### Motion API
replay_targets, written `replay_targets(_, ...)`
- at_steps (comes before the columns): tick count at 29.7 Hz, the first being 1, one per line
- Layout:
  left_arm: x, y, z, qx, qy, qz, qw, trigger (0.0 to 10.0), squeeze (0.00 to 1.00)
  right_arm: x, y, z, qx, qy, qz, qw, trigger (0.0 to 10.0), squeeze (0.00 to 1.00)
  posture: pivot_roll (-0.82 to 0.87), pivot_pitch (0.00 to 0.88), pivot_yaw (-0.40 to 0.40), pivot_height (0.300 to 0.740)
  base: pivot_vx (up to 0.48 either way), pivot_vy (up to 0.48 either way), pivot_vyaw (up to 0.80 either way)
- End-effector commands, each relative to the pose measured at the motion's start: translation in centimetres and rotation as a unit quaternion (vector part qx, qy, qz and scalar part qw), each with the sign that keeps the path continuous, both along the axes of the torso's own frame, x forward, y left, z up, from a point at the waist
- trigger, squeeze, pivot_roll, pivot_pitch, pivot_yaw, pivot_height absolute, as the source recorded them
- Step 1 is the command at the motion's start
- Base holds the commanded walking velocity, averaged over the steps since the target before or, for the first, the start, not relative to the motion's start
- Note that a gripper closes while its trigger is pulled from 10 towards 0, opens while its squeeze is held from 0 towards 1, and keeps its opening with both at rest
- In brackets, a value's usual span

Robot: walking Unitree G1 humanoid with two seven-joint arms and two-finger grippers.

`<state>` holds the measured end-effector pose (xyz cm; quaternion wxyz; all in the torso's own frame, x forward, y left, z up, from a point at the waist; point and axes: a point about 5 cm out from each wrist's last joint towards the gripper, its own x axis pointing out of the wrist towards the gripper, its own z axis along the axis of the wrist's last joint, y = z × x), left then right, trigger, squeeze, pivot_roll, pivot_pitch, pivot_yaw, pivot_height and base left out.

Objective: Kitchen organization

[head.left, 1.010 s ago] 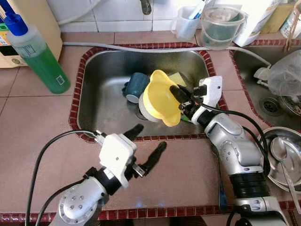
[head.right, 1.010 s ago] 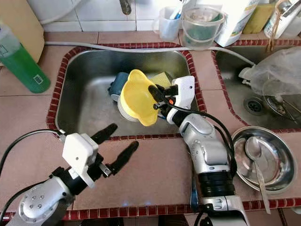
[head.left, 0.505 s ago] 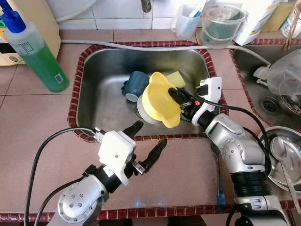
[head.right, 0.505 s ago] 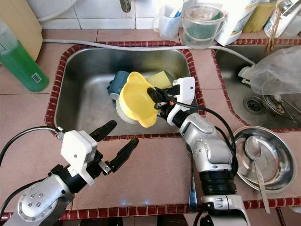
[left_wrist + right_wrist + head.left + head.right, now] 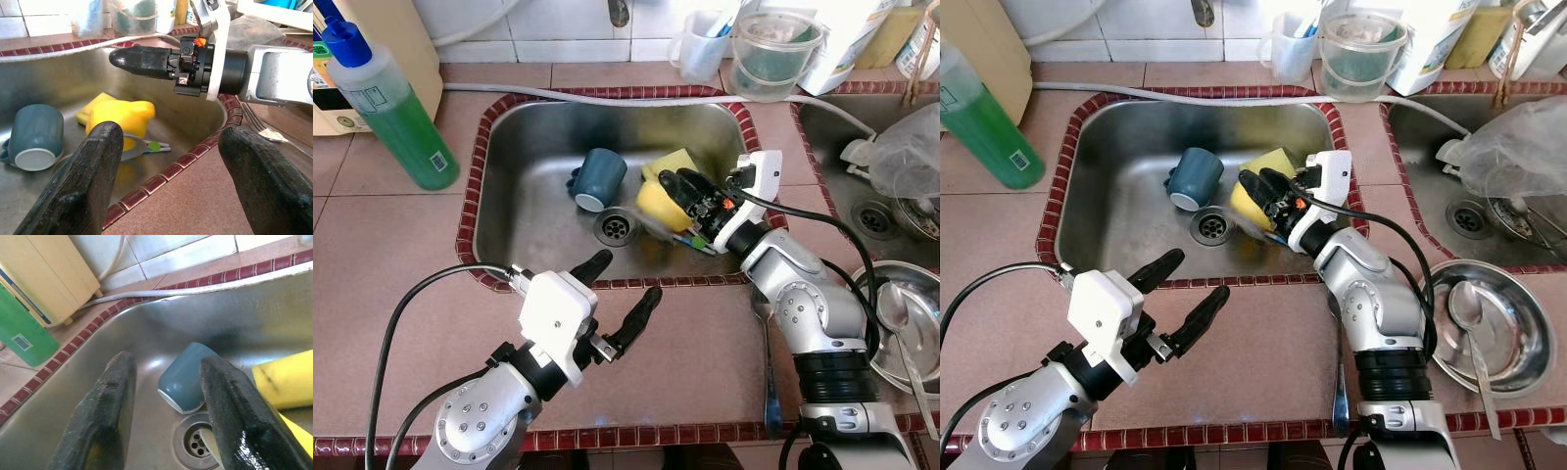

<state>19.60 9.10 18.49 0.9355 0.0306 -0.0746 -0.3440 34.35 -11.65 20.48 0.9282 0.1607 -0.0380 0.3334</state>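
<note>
Dropped since a second ago, the yellow bowl (image 5: 664, 201) is now lying in the sink (image 5: 519, 196), just below the right gripper (image 5: 683, 186), whose fingers are gaping empty after letting go; the left gripper (image 5: 625, 299) is hovering open over the counter.

A green soap bottle (image 5: 396, 113) with a blue cap stands on the tiled bench (image 5: 382, 245), far to the left. Beside it is a pale yellow box (image 5: 386, 39). A thin white hose (image 5: 607, 99) runs along the bench behind the sink. At the back stand a clear cup (image 5: 698, 49) and a clear tub (image 5: 773, 54) with something green inside. On the right, a shiny metal bowl (image 5: 1498, 362) holds a spoon (image 5: 1469, 318). A fork (image 5: 1339, 382) lies flat on the bench. A crumpled clear plastic bag (image 5: 1518, 147) sits far right.
</note>
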Motion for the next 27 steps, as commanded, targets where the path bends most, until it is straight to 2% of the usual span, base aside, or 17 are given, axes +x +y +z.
replay_targets(1, -0.2, -0.1, 0.0, 0.001, -0.002, -0.003, 1.0, 10.0, 0.0, 0.0, 0.1, 0.6, 0.014, -0.014, 0.003, 1.0, 10.0, 1.0, 0.02, 0.289, -0.016, 0.74, 0.0, 0.0, 0.0)
replay_targets(9, 0.9, 0.3, 0.0, -0.006, -0.006, 0.014, 1.0, 10.0, 0.0, 0.4, -0.3, 1.9, 0.016, -0.063, -0.033, 0.997, 10.0, 1.0, 0.02, 0.254, -0.021, 0.74, 0.0, 0.0, 0.0)
replay_targets(11, 2.3, 1.2, -0.2, -0.03, 0.005, 0.051, 0.998, 10.0, 0.0, 0.5, -0.6, 2.9, 0.007, -0.101, -0.072, 0.992, 10.0, 1.0, 0.03, 0.229, -0.028, 0.74, 0.0, 0.0, 0.0)
replay_targets(13, 2.6, 1.4, -0.3, -0.034, 0.007, 0.056, 0.998, 10.0, 0.0, 0.6, -0.7, 3.0, 0.006, -0.104, -0.077, 0.992, 10.0, 1.0, 0.03, 0.223, -0.03, 0.74, 0.0, 0.0, 0.0)
replay_targets(15, 4.0, 2.5, -0.2, -0.037, -0.004, 0.094, 0.995, 10.0, 0.0, 0.5, -0.7, 3.4, -0.003, -0.127, -0.107, 0.986, 10.0, 1.0, 0.04, 0.194, -0.04, 0.74, 0.0, 0.0, 0.0)
replay_targets(22, 6.9, 4.7, -0.1, -0.046, -0.025, 0.191, 0.98, 10.0, 0.0, -0.1, 0.0, 1.9, -0.053, -0.156, -0.147, 0.975, 10.0, 1.0, 0.03, 0.121, -0.047, 0.74, 0.0, 0.0, 0.0)
replay_targets(27, 8.0, 5.2, -0.9, -0.044, -0.018, 0.216, 0.975, 10.0, 0.0, -0.2, -0.1, 1.4, -0.091, -0.174, -0.185, 0.963, 10.0, 1.0, 0.01, 0.091, -0.041, 0.74, 0.0, 0.0, 0.0)
